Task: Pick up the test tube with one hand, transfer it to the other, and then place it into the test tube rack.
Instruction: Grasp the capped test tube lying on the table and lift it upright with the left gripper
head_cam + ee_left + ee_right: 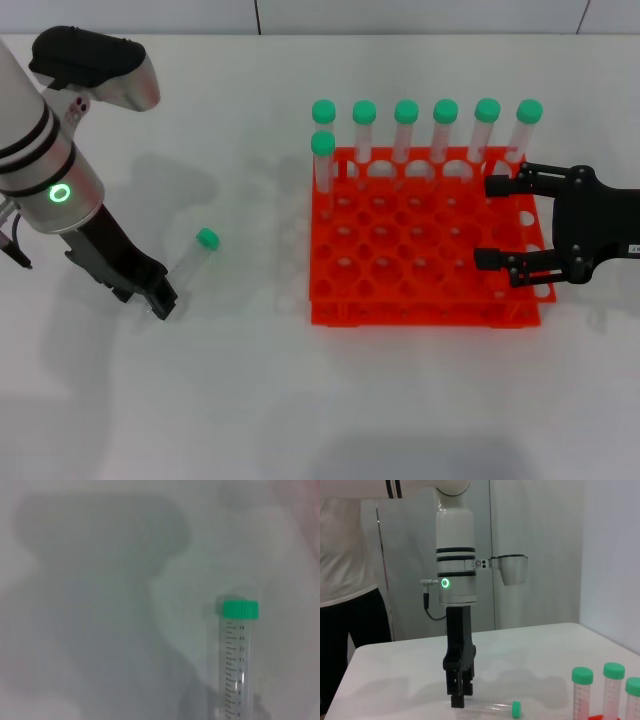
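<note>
1 loose test tube [192,256] lies flat on the white table [250,390], green cap pointing away from me, well left of the test tube rack [425,245]. My left gripper [158,297] sits low at the tube's bottom end, on the arm with the green ring lit. In the right wrist view the left gripper [458,696] stands vertical with its tips right at the clear end of the tube [487,708], cap at the far end from it. My left fingers are apart, but I can't tell whether they touch the tube yet. The left wrist view shows the tube [237,670] lying on the table with printed graduation marks along its body and the green cap clear of any contact.

My right gripper [492,222] hovers over the right side of the rack, fingers spread wide apart, holding nothing.

7 other green-capped tubes stand upright in the rack: 6 in the back row [425,135] and 1 in the next row at the left corner [323,165]. 3 of their caps [605,677] show in the right wrist view. The rest of the rack holes are unfilled
</note>
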You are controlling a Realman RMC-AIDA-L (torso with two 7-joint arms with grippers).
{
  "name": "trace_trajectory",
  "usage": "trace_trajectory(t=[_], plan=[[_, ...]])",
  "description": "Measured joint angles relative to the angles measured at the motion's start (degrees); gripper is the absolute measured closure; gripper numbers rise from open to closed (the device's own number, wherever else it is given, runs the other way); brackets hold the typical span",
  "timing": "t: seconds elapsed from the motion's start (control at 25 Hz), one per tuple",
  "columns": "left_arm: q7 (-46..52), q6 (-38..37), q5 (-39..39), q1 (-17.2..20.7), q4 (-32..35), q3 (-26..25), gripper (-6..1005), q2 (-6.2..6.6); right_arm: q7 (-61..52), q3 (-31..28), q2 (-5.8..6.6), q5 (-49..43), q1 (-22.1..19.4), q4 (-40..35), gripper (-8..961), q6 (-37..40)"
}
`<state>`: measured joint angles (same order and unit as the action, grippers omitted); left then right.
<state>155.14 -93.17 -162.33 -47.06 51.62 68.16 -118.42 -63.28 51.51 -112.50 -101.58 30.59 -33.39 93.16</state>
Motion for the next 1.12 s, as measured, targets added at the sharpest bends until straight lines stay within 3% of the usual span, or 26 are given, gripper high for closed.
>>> trace_trajectory(t=[0.24,0.56,1.12], plan=[[0.36,0.44,0.00,-0.28,-0.03,0.27,524,0.03,0.00,0.03,0.00,-0.02,0.00,0.08,88,-0.24],[2.22,1.34,0.01,-0.48,-0.62,3.63,709,-0.20,0.00,0.15,0.00,-0.02,0.00,0.04,88,-0.33],[2.61,3.38,0.01,-0.57,-0.88,5.84,739,-0.41,-0.01,0.18,0.00,-0.03,-0.50,-0.02,90,-0.34]])
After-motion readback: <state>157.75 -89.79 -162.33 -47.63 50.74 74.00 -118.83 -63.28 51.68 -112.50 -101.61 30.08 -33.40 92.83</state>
